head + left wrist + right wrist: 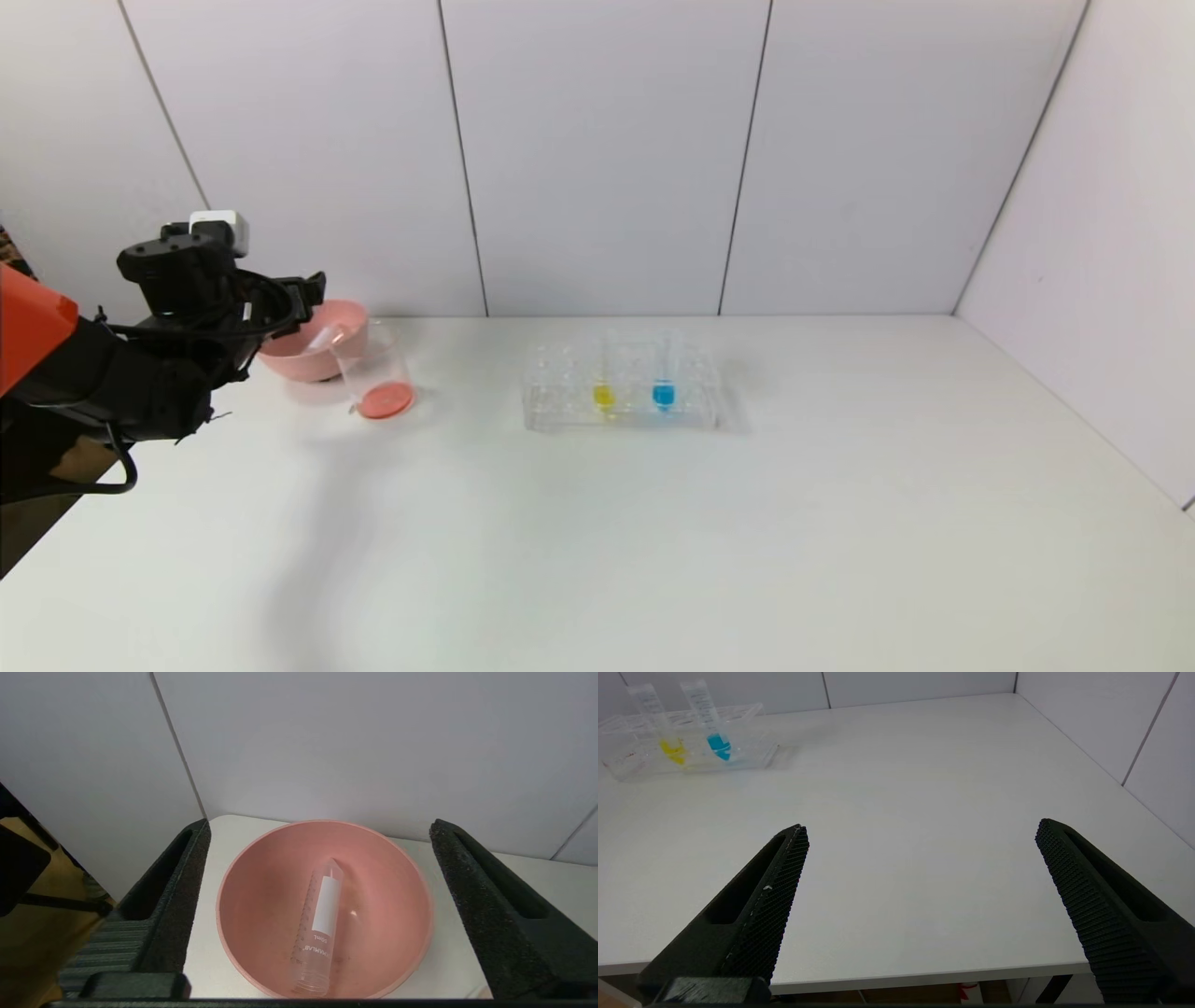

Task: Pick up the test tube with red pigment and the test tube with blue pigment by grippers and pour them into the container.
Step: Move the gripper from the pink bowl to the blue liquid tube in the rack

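The blue-pigment test tube [664, 392] stands upright in the clear rack [560, 411]; it also shows in the right wrist view [718, 745]. No tube holding red liquid shows. An empty clear tube [321, 919] lies on its side in the pink bowl [261, 891]. The clear beaker [376, 369] stands beside the bowl with red liquid in its bottom. My left gripper [313, 291] hovers open and empty over the bowl, its gripper [320, 828] spread wide. My right gripper [922, 827] is open and empty above the table's front edge, out of the head view.
A yellow-liquid tube [603, 395] stands in the rack left of the blue one, also in the right wrist view [672, 749]. The pink bowl [297, 362] sits at the back left by the wall. White wall panels close the back and right sides.
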`<state>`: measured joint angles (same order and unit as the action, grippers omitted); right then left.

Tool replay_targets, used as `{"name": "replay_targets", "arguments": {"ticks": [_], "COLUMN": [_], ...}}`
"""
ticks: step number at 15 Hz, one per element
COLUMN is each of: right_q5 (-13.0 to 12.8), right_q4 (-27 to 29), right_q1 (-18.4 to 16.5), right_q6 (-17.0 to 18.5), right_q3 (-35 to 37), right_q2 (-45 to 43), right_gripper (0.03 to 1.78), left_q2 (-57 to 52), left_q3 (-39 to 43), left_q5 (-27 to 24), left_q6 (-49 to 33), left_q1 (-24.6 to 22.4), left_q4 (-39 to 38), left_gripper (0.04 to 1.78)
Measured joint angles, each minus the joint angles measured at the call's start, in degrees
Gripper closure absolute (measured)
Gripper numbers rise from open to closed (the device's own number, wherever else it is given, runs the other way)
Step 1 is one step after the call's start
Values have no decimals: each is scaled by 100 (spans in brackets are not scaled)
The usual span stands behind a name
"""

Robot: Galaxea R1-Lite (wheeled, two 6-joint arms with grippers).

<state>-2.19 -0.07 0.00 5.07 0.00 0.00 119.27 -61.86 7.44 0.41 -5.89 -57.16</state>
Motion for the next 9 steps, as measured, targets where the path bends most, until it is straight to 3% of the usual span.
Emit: {"name": "replay_targets", "arguments": {"ticks": [4,9], "right_q5": [0,2], "right_q4": [0,0], "right_q1": [0,0], "right_q6": [-1,0], "right_q3": [0,0], "right_q2": [0,0], "right_gripper": [4,4], "left_q2": [-356,-1180], "left_q3": [354,1436], "left_q5": [-1702,-4809], "left_q6": [-138,-30], "left_q1": [-91,-116], "left_q4": [6,24], "left_gripper": [6,6]}}
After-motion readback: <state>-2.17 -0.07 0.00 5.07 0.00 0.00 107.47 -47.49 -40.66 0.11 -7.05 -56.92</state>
